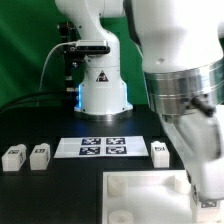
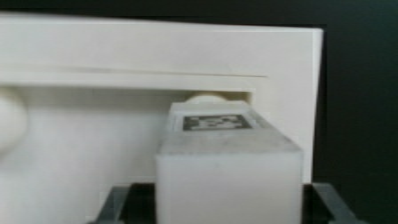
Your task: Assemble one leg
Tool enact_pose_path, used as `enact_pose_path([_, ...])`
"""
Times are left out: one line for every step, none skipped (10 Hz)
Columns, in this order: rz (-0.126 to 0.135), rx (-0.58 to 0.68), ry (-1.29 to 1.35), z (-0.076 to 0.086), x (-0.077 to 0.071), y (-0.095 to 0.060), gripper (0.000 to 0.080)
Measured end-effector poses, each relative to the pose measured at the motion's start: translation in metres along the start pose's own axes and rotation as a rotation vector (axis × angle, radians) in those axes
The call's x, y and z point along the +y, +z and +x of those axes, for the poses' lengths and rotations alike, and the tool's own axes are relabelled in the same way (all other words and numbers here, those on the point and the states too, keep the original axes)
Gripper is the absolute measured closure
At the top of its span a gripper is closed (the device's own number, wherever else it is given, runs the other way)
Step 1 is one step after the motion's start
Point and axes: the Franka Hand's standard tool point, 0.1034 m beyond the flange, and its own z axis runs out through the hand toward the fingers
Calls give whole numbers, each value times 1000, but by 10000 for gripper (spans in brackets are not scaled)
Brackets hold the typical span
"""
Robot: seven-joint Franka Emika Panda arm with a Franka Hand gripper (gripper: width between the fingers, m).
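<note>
In the wrist view my gripper (image 2: 228, 203) is shut on the leg (image 2: 228, 155), a white oblong block with a black-and-white tag on its face. One dark finger (image 2: 327, 202) shows on each side of it. The leg's far end meets a round corner socket (image 2: 206, 99) of the large white square panel (image 2: 160, 50). In the exterior view the panel (image 1: 140, 185) lies at the table's front. The arm's wrist (image 1: 196, 120) stands over the panel's right corner, and the gripper and held leg are blurred and mostly hidden there.
Three more white legs stand on the black table: two at the exterior view's left (image 1: 14, 157) (image 1: 39, 155) and one right of centre (image 1: 160, 152). The marker board (image 1: 100, 147) lies between them. The robot base (image 1: 102, 85) stands behind.
</note>
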Motion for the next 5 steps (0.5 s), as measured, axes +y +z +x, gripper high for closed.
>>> enact_pose_path([-6, -7, 115, 0, 0, -1, 505])
enact_pose_path([-7, -7, 217, -2, 0, -1, 506])
enact_pose_path([-6, -7, 264, -2, 0, -1, 506])
enact_pose_path([-5, -4, 367, -2, 0, -1, 505])
enact_pose_path([-3, -4, 370, -2, 0, -1, 505])
